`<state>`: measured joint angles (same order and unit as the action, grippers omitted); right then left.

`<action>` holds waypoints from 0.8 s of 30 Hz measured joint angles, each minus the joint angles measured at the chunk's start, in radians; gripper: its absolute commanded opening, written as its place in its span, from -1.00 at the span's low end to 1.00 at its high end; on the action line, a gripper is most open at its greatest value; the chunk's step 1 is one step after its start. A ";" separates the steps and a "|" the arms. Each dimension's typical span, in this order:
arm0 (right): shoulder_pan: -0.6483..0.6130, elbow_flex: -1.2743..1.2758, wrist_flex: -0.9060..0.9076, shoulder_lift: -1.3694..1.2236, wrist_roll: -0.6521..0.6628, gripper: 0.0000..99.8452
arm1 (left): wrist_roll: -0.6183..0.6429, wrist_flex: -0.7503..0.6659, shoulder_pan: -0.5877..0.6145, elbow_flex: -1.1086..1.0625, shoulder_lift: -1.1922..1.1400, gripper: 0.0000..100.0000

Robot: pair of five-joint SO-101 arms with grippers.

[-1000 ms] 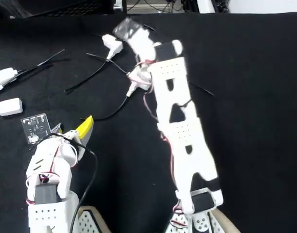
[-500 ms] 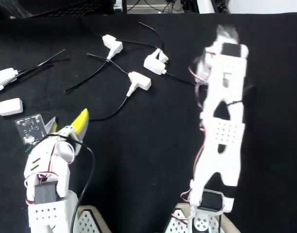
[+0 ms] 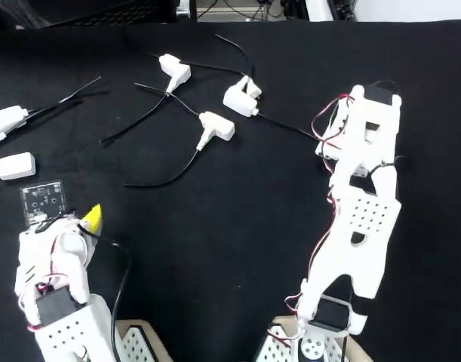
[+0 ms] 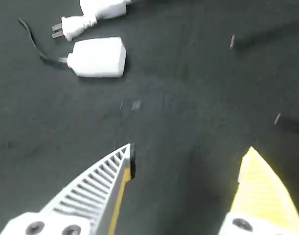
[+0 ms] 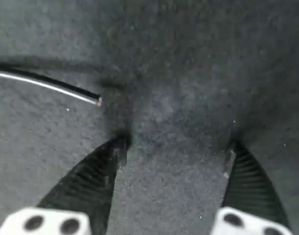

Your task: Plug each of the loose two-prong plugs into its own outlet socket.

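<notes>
left jaws and right jaws both gaped empty above my black counter (image 3: 215, 241), a two-prong plug (image 4: 75, 27) lying near the left pair.

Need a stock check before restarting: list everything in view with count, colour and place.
Table cloth: one, black, under everything.
Middle connectors: three, white, corded, far centre of the table.
Edge connectors: at least two, white, table's left edge.
Two-prong plug: one, white, beside an edge connector.
Cable end: one, black, ahead of the right end effector.
Left end effector: one, white and yellow, open, near left.
Right end effector: one, dark, open, right side.
</notes>
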<state>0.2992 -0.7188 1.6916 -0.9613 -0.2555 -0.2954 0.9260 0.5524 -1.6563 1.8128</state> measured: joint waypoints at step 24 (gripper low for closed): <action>0.003 0.078 -0.058 0.038 -0.002 -0.38 | -0.261 0.605 -0.028 1.516 -1.099 -0.31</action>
<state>0.3023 -0.6406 1.6333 -0.9229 -0.2570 -0.5562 1.5305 0.5247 -0.1404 0.7142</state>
